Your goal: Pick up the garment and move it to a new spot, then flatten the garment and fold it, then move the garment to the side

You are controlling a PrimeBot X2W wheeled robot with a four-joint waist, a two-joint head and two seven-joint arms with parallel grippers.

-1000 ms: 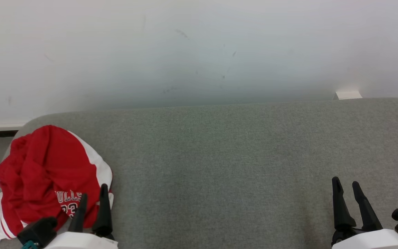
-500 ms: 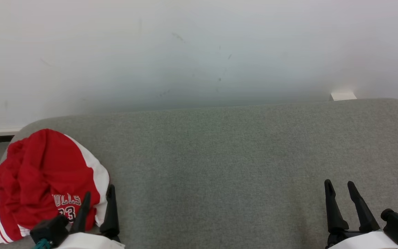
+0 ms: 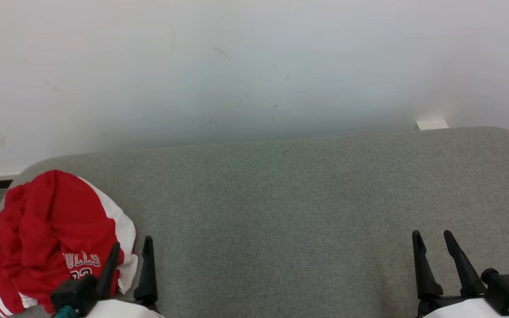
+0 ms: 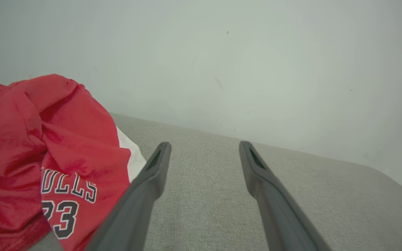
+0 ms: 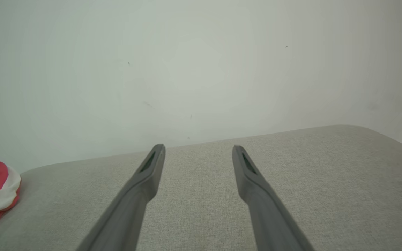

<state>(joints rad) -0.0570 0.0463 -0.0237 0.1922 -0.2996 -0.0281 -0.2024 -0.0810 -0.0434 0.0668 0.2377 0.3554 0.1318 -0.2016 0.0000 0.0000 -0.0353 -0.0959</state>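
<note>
Crumpled red-and-white jersey garment (image 3: 47,229): bunched at the near left corner of the grey fabric-covered counter (image 3: 281,198), which stands against a pale wall (image 3: 254,66).

Head view: left pincer (image 3: 131,242) at lower left, fingers spread. One finger overlaps the garment's right edge, the other lies over bare fabric. Whether either finger touches the cloth cannot be told.

Left wrist view: the number "23" under the lettering "ULLS" is partly hidden by a fold. The garment lies left of the spread fingers, with nothing between them.

Right pincer (image 3: 431,233): lower right, spread, empty, well apart from the garment.

Right wrist view: a red-and-white edge of the garment at far left.

Both pincers are held well above the counter, fingers pointing toward the wall.
</note>
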